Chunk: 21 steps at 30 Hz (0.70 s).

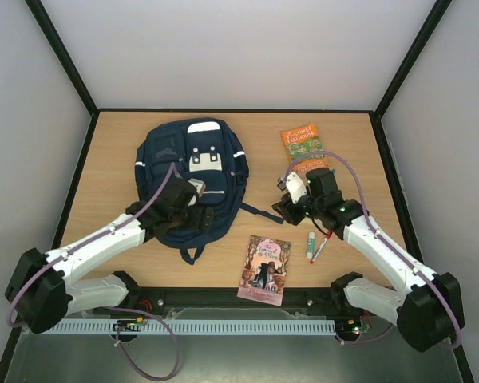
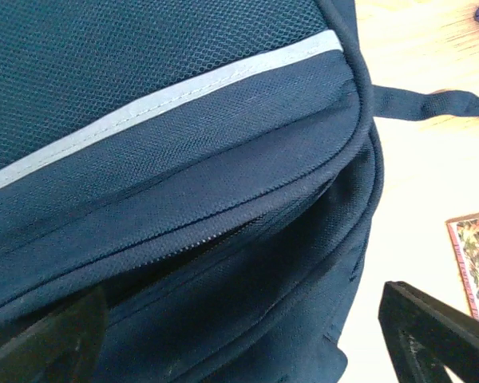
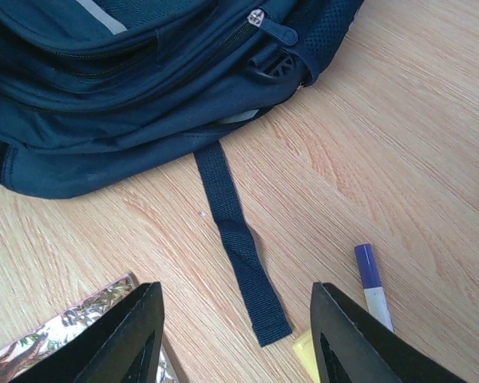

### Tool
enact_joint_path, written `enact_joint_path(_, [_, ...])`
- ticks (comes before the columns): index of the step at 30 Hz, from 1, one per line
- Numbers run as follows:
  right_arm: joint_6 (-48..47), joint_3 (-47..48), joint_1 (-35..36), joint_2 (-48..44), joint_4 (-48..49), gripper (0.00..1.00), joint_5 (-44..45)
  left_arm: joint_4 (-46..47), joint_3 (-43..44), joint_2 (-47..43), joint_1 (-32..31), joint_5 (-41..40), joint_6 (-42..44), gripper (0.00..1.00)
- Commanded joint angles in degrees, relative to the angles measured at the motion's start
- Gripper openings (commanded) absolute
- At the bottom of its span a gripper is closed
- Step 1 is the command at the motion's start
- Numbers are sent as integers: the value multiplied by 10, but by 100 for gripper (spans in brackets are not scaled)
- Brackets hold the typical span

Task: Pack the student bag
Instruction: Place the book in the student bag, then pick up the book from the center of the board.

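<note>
The bag (image 1: 184,159) lies flat on the counter (image 1: 112,152), zip (image 2: 215,239) shut. Both claws gape empty: left claw (image 2: 243,295) over the bag, right claw (image 3: 235,295) beside it. Pin fabric left; draw the tab (image 3: 269,24) steadily along.

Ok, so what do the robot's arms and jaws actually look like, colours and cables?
The left arm and right arm have white shells, black joints and bulky black bases. A mauve cable loops along each to the wrist. The jaws are black, flat and angular.
</note>
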Motion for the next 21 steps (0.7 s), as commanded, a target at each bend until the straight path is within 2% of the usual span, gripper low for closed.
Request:
enact_joint_path(1, [9,-9,-3,-15,-18,52,-26,-66,62,-38,-2,-23,-36,99])
enact_joint_path(4, [-25,-22,-4,-38,-21,61,-52,-102,106,-53,-17,-55,-28,99])
enact_joint_path(5, [-37,-28,-4,-48,-23,84,-60,-99,114,-63,-22,-53,-20,99])
enact_joint_path(6, [-50,-31,-4,-52,-30,99,-67,-89,117,-76,-25,-49,-14,99])
enact_joint_path(11, [-70,-14,-3,-74,-79,100,-45,-10,113,-147,-40,-10,40,99])
enact_joint_path(15, [-89,13,-3,-87,-123,99,-34,29,118,-141,-47,-13,60,99])
enact_joint_path(17, [-96,24,-3,-89,-137,99,-33,42,115,-121,-47,-54,43,99])
enact_joint_path(20, [-117,42,-3,-88,-174,99,-43,1,123,-51,-46,-210,-37,99])
enact_joint_path(21, [-107,50,-3,-84,-177,99,-28,-11,136,-7,-40,-225,-36,99])
